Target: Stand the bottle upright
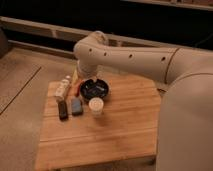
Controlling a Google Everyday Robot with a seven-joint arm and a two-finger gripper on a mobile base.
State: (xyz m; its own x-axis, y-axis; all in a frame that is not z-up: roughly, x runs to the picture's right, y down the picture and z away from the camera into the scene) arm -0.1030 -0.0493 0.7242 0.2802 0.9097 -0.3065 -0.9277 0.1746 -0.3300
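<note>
Pale bottle point(62, 88) lying, fingers point(75, 82) well above

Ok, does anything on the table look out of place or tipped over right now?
Yes: the bottle lies on its side near the table's far left corner, behind the bar, rather than standing. The tool hangs between it and the bowl. The cup stands upright; nothing looks spilled.
</note>
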